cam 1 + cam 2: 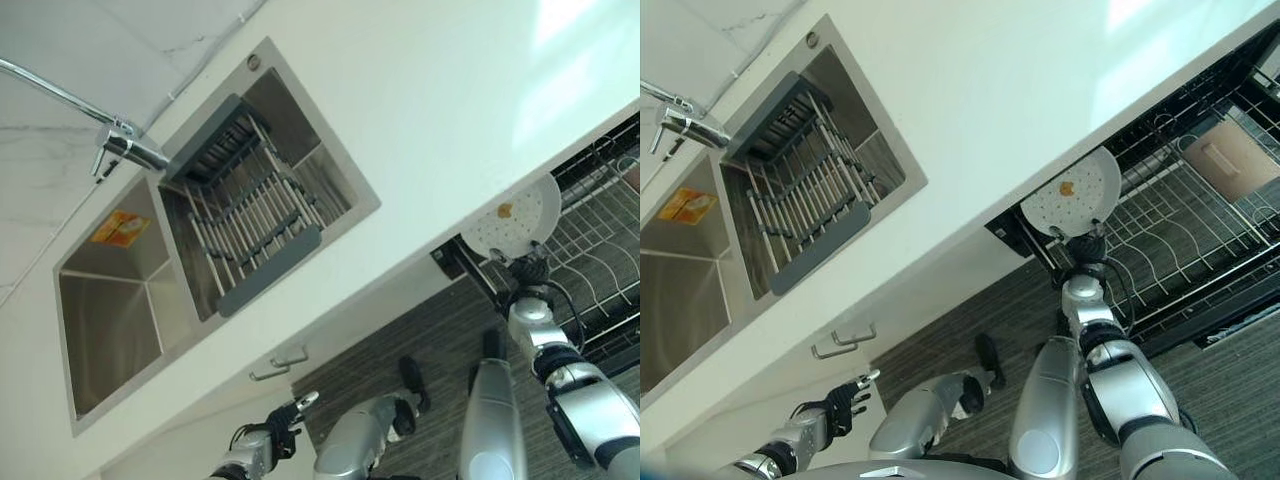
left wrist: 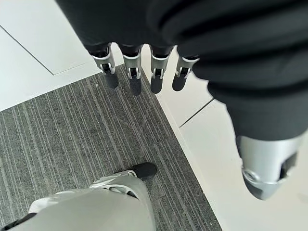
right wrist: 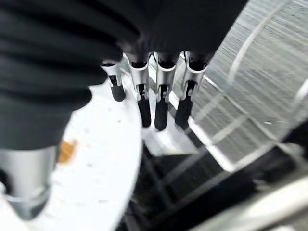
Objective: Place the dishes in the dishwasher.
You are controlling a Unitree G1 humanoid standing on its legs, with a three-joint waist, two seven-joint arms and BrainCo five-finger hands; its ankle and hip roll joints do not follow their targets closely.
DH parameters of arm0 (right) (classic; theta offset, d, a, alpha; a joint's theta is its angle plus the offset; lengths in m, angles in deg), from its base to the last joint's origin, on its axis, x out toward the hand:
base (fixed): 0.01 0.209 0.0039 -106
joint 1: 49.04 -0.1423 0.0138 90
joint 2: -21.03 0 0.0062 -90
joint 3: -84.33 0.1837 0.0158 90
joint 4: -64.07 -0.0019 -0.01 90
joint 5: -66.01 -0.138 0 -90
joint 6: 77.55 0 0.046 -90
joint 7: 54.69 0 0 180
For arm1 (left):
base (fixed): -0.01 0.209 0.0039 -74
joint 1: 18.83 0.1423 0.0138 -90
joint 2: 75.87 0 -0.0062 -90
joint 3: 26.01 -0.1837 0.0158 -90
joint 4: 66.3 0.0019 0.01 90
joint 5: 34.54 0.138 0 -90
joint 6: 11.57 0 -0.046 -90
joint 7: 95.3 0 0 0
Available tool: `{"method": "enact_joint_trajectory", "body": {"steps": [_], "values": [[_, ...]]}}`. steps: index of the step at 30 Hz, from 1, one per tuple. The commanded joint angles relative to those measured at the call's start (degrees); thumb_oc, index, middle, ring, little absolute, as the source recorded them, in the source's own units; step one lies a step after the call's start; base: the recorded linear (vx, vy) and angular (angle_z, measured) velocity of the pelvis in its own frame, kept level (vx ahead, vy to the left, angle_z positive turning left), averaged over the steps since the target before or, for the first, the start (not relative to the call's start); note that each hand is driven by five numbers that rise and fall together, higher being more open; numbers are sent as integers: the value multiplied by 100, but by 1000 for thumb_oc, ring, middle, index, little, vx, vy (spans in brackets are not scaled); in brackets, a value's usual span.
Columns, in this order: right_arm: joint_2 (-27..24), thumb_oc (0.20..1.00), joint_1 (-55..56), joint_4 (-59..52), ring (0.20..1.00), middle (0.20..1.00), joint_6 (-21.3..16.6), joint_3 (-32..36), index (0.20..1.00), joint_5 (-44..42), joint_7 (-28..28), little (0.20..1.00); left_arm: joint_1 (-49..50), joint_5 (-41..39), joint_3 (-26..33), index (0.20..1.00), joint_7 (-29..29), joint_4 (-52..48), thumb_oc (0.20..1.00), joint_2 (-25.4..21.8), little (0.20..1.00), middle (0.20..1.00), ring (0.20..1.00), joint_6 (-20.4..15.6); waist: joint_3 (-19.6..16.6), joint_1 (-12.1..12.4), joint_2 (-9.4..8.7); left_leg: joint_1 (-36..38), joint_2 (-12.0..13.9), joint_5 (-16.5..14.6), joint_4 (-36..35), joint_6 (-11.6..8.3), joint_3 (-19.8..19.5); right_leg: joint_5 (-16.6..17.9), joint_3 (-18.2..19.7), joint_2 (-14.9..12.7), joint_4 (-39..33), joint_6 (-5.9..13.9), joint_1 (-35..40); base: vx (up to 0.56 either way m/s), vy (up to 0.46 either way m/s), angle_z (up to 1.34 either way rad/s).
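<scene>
Plainly the plate is stiff, light, smooth and breakable, best taken by its rim. It is round and white with an orange mark, face up by the right hand, thumb and fingers spread open, beside the counter edge above the dishwasher rack. The left hand hangs relaxed, low by the cabinet.

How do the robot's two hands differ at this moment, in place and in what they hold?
The right hand is raised by the open dishwasher rack and is open at a white plate, not gripping it; the left hand hangs low before the white cabinet and holds nothing. The right hand's fingers lie along the plate; the left hand's fingers are relaxed over the floor. Both wear a dark ribbed cover.
</scene>
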Motion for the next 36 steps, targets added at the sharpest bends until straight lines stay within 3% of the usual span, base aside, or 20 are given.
{"method": "enact_joint_trajectory", "body": {"steps": [1, 7, 12, 13, 16, 27, 28, 33, 36], "values": [[-56, 1000, 335, -1440, 1000, 1000, -602, 270, 1000, 785, 896, 1000, 426, -215, 250, 1000, 106, 160, 1000, 19, 1000, 1000, 1000, -194, 34, -347, -266, -187, 25, -596, 908, -146, -232, -23, -14, -159, -763, 133, 769, 28, 33, -24], [-114, 1000, 955, -2787, 1000, 1000, -636, 579, 1000, 1285, 1260, 1000, 716, -42, 513, 1000, 179, 138, 1000, 156, 1000, 1000, 1000, -277, -115, -479, -431, -122, 42, -590, 908, -75, -83, 76, 134, -107, -763, 129, 794, -1, 16, -19], [-104, 1000, 1312, -3715, 1000, 1000, -907, 814, 1000, 1556, 1524, 1000, 927, 90, 688, 1000, 155, 156, 1000, 247, 1000, 1000, 1000, -399, -216, -553, -502, 0, 31, -628, 908, -56, -19, 56, 198, -111, -763, 143, 921, 20, 27, -11], [-96, 1000, 1388, -3874, 1000, 1000, -966, 850, 1000, 1640, 1567, 1000, 964, 113, 699, 1000, 157, 146, 1000, 259, 1000, 1000, 1000, -414, -238, -569, -501, 92, -1, -742, 908, -81, -72, -73, 201, -139, -763, 192, 1026, 77, 56, -10], [-94, 1000, 1589, -4426, 1000, 1000, -1148, 988, 1000, 1885, 1620, 1000, 1080, 175, 787, 1000, 158, 106, 1000, 325, 1000, 1000, 1000, -441, -300, -610, -517, 103, 20, -649, 908, -41, 7, 51, 227, -127, -763, 159, 1020, -16, 28, -3], [-575, 1000, 2048, -6259, 1000, 1000, -1366, 1514, 1000, 2368, 1146, 1000, 1329, 349, 1016, 1000, 75, 185, 1000, 412, 1000, 1000, 1000, -358, -656, -728, -638, 381, 55, -750, 908, -28, 80, 4, 274, -108, -763, 219, 1295, 7, 8, -1], [-759, 1000, 2149, -6616, 1000, 1000, -1349, 1769, 1000, 2721, 1463, 1000, 1373, 400, 1119, 1000, 54, 225, 1000, 435, 1000, 1000, 1000, -359, -754, -757, -714, 434, 87, -784, 908, -29, 100, -13, 296, -78, -763, 230, 1347, 50, -15, -6], [-1064, 1000, 2479, -6834, 1000, 1000, -1193, 2589, 1000, 2759, 2078, 1000, 1444, 509, 1357, 1000, 61, 299, 1000, 396, 1000, 1000, 1000, -320, -955, -840, -884, 517, 178, -859, 908, -39, 168, -30, 315, 1, -763, 269, 1402, 42, -52, -4], [-1257, 1000, 2936, -6585, 1000, 1000, -958, 3556, 1000, 2398, 2556, 1000, 1484, 604, 1638, 1000, 63, 366, 1000, 305, 1000, 1000, 1000, -236, -1096, -938, -1051, 579, 269, -908, 908, -50, 214, -39, 311, 68, -763, 302, 1450, 45, -96, -14]]}}
